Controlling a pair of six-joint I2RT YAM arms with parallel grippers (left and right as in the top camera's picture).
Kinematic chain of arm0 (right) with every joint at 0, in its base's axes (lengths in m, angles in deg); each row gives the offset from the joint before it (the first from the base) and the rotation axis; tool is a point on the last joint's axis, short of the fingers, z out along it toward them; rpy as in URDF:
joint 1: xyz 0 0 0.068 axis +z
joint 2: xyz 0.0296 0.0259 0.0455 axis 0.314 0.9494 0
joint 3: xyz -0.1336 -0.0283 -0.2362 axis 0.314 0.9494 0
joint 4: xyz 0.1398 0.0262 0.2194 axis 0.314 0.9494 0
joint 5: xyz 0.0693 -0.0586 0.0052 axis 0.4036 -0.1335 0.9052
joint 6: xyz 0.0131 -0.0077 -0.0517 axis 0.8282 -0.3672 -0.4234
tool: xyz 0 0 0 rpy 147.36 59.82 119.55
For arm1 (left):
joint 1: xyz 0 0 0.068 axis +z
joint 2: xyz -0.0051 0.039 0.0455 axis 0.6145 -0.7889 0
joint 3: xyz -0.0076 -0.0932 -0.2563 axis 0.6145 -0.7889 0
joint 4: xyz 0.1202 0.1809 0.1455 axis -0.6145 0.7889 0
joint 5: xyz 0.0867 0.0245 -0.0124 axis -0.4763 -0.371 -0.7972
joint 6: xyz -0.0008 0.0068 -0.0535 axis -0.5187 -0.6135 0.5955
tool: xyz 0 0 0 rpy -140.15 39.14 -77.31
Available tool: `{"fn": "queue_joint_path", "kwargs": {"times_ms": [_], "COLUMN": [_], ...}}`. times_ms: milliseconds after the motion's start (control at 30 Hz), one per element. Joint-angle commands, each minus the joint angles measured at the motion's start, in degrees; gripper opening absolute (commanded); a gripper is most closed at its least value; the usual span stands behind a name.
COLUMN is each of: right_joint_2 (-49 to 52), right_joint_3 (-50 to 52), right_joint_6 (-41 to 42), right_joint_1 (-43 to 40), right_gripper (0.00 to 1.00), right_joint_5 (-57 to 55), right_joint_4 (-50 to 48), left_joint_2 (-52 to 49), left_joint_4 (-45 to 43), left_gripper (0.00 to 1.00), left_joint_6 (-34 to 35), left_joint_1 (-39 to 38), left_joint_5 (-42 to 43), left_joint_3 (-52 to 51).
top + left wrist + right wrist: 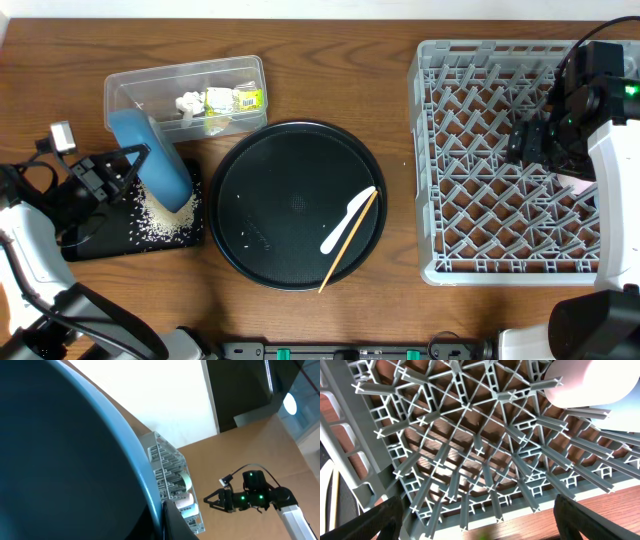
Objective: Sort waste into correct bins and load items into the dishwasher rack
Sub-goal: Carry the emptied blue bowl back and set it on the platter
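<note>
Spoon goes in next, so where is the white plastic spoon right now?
In the overhead view, the white plastic spoon lies on the right side of the large round black tray, alongside the wooden chopstick, left of the dishwasher rack.

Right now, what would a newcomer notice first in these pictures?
The left gripper holds a blue dish tilted on edge above a heap of rice in the rectangular black tray at the left. The big grey rack fills the right side.
</note>
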Motion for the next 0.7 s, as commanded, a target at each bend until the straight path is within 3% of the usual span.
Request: {"fn": "queue_joint_path", "kwargs": {"times_ms": [0,167,400,667], "right_joint_2": [0.37,0.37,0.37,0.37], "right_joint_3": [0.04,0.04,0.04,0.04], "right_joint_6": [-0.48,-0.48,-0.48,-0.50], "right_joint_1": [-0.61,-0.61,-0.61,-0.50], "right_gripper": [0.91,0.91,0.91,0.91], "right_joint_5": [-0.57,0.09,0.26,1.88], "right_joint_4": [0.28,0.37,0.44,0.42], "left_joint_2": [3.98,8.98,9.29,6.21], "left_joint_4": [-0.04,-2.43,-4.24,-12.55], "left_gripper": [0.06,0.06,0.06,0.06], "left_joint_6": [0.33,0.63,4.96,15.47], "left_joint_1": [-2.45,-10.91,-29.86,-52.19], "left_joint_5": [2.93,-1.68,-18.69,-42.42], "left_joint_3": [0.72,0.72,0.70,0.70]}}
